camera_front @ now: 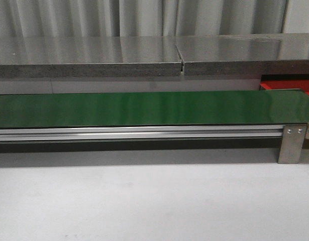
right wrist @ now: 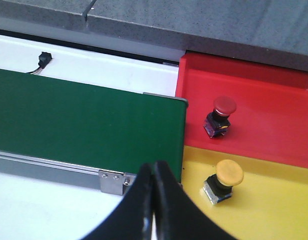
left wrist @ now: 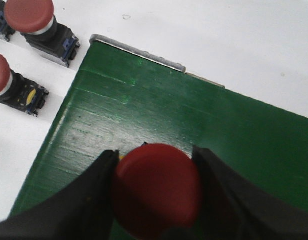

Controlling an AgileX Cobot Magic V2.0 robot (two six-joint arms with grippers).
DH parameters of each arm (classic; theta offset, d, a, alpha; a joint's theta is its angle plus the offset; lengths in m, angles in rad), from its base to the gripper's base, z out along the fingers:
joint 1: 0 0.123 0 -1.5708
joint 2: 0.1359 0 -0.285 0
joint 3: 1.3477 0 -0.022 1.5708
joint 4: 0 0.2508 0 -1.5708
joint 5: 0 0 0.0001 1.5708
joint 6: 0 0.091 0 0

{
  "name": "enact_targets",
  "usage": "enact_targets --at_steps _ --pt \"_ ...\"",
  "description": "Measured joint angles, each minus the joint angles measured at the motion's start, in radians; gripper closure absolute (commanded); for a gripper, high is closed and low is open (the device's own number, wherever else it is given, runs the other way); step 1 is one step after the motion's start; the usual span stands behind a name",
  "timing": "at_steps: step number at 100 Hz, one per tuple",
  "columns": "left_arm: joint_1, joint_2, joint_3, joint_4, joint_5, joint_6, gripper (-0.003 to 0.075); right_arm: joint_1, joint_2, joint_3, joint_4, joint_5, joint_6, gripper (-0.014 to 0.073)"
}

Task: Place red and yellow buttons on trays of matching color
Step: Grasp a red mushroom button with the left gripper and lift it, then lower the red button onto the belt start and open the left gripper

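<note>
Left gripper [left wrist: 156, 200] is opening around a red button [left wrist: 158, 190]; the dark fingers [left wrist: 88, 200] are on both sides of its domed cap, over the green belt [left wrist: 194, 120] near the belt's corner. Two more red-capped buttons [left wrist: 31, 22] on dark bases are sitting on the white table [left wrist: 234, 35] just beside that belt corner, apart from each other.

Right gripper [right wrist: 154, 200] is hanging with its fingers [right wrist: 138, 210] pressed together, tips touching, nothing between them. It is sitting above the belt's end by the metal bracket [right wrist: 113, 181].

Past the belt's end, a red tray [right wrist: 274, 100] and a yellow tray [right wrist: 274, 210] are lying side by side, edges touching. One red button [right wrist: 221, 116] is standing in the red tray; one yellow button [right wrist: 224, 181] is standing in the yellow tray, both near the belt side.

Front view is showing the long green belt [camera_front: 144, 108] on its aluminium rail [camera_front: 139, 133], a grey shelf [camera_front: 144, 55] behind, and a sliver of the red tray [camera_front: 290, 86] at far right. No arms showing there.
</note>
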State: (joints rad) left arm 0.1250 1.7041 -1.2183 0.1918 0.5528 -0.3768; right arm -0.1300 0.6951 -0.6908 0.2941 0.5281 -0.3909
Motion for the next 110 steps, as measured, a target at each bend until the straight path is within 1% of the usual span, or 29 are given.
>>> enact_targets --at_steps 3,6,10,13,31,59,68,80,96,110 --pt "0.0 0.0 -0.002 0.0 0.0 0.0 0.0118 0.0 0.0 0.0 0.0 0.0 0.0 0.0662" --pt "0.0 0.0 -0.004 0.0 0.0 0.0 0.0073 0.0 0.0 0.0 0.0 0.0 0.0 0.0662" --pt "0.0 0.0 -0.006 0.0 0.0 0.0 0.0029 0.0 0.0 0.0 0.0 0.0 0.0 0.0662" --pt "0.0 0.0 -0.01 0.0 0.0 0.0 0.0021 0.0 0.0 0.0 0.0 0.0 0.0 0.0662" --pt "0.0 0.002 -0.044 0.0 0.002 0.0 0.0061 0.0 0.0 0.0 0.0 0.0 0.0 0.0662" --pt "0.0 0.002 -0.133 0.0 0.022 0.0 0.0061 0.0 0.0 0.0 0.0 0.0 0.0 0.0662" --pt "0.016 0.002 -0.142 0.0 0.027 0.0 0.006 0.0 0.0 0.0 0.0 0.0 0.0 0.0662" --pt "0.074 0.002 -0.142 0.0 0.059 0.0 0.006 0.0 0.0 0.0 0.0 0.0 0.0 0.0662" --pt "0.199 0.002 -0.142 0.002 0.097 0.0 0.0061 0.0 0.0 0.0 0.0 0.0 0.0 0.0662" --pt "0.303 0.002 -0.142 0.035 0.111 0.0 0.0061 0.0 0.0 0.0 0.0 0.0 0.0 0.0662"
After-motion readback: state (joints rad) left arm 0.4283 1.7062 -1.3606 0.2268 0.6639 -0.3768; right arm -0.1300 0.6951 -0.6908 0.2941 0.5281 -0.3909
